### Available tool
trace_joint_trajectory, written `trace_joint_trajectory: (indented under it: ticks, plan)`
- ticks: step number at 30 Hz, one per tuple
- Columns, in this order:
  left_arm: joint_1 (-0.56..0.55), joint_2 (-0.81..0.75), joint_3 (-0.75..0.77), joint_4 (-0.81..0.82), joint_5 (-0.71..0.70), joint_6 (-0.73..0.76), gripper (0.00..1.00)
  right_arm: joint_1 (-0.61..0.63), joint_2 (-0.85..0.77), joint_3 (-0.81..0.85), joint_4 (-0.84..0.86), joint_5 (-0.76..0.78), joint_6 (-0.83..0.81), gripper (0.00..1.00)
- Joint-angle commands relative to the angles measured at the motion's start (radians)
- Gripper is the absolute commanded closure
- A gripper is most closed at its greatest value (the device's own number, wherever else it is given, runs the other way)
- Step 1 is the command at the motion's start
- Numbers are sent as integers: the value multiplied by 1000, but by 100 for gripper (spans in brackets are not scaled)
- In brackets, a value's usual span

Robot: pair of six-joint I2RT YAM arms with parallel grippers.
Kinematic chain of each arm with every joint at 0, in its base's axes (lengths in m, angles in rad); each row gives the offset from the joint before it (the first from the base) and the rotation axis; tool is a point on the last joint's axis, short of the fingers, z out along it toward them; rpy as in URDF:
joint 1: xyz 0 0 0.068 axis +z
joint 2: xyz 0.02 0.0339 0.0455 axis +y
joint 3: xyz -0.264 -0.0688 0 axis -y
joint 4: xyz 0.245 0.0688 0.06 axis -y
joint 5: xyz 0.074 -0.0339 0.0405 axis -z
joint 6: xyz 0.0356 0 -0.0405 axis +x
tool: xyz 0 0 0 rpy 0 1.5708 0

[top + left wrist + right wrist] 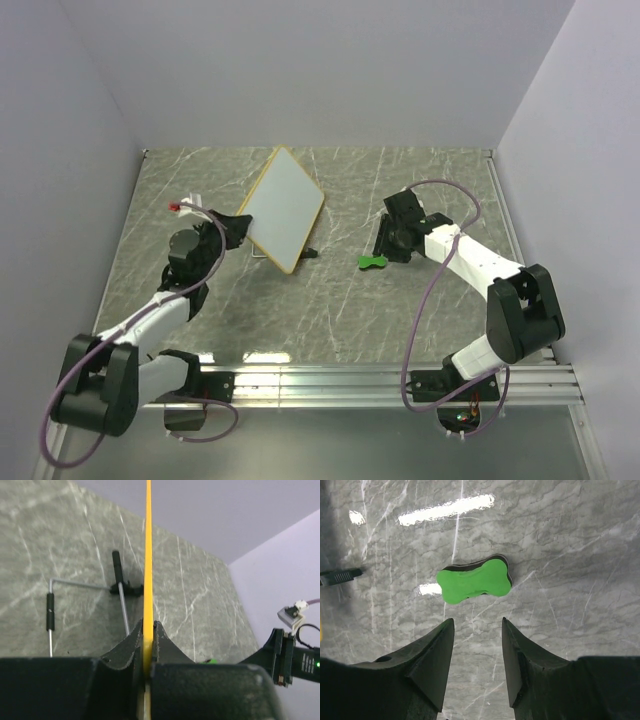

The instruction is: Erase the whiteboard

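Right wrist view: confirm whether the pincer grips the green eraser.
No, the right pincer is open and the green eraser lies on the table beyond it.

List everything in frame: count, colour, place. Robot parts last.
whiteboard: 1, white with an orange-tan rim, left of centre, tilted up off the table, edge clamped by the left gripper
wire stand: 1, silver wire with black sleeves, behind the whiteboard
eraser: 1, green, bone-shaped, dark underside, flat on the table right of centre
table: 1, grey-green marble pattern
rail: 1, silver metal, near edge, carries the arm bases
left gripper: 1, black, shut on the whiteboard rim
right gripper: 1, black, open, close to the eraser, not touching it
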Motion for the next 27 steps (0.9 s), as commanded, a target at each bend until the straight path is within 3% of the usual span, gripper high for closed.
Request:
trace_joint_trajectory:
  ticks: [1, 6, 12, 19, 27]
  plan:
    - [-11, -93, 45, 93, -123, 46, 99, 0, -16, -4, 22, 2, -11, 50]
    - [-51, -102, 56, 139, -237, 73, 99, 0, -24, -17, 36, -3, -14, 50]
    - [-177, -76, 86, 137, -406, 104, 99, 0, -56, -45, 46, -3, -17, 51]
    - [-410, -92, 99, 45, -691, 193, 99, 0, -127, -103, 60, -7, -12, 51]
    - [-510, -133, 99, -39, -919, 231, 99, 0, -171, -152, 69, -15, -14, 51]
